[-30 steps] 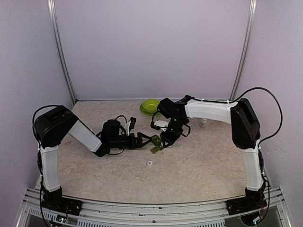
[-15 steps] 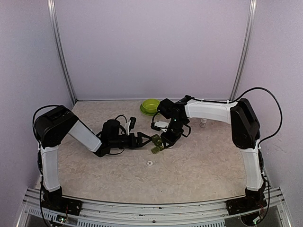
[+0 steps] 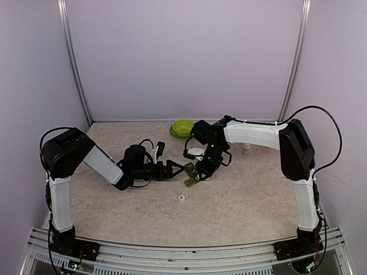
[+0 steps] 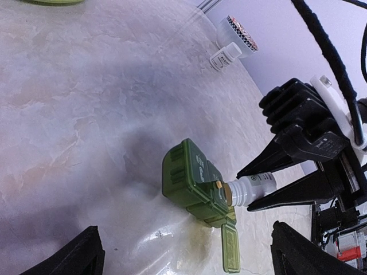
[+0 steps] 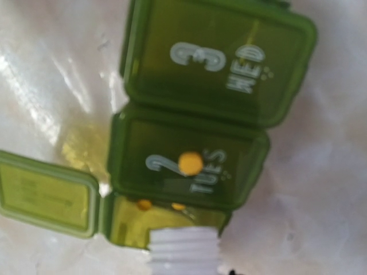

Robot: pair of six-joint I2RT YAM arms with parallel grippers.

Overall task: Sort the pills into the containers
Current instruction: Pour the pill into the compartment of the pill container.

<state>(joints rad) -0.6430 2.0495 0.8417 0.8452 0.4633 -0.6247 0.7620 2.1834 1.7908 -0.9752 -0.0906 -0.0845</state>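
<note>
The right gripper [image 4: 248, 191] is clamped on a small white bottle [image 4: 256, 185]. The bottle is tipped level with its mouth at the open end compartment [image 5: 123, 223] of the green pill box [image 4: 189, 177], probably to shake pills out. The box lies on the desk [image 4: 86, 114] directly ahead of that gripper. Two yellow pills [image 5: 143, 204] sit in the open compartment. A third pill [image 5: 190, 163] rests on the closed Tuesday lid [image 5: 229, 172] beyond. The left gripper [image 3: 176, 170] is spread wide and empty, with the box just ahead of it, perhaps ready to steady it.

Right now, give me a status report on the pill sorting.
Left fingers open, empty. Right fingers shut on bottle, mouth at pill box's open compartment. One pill stray on closed lid.
</note>
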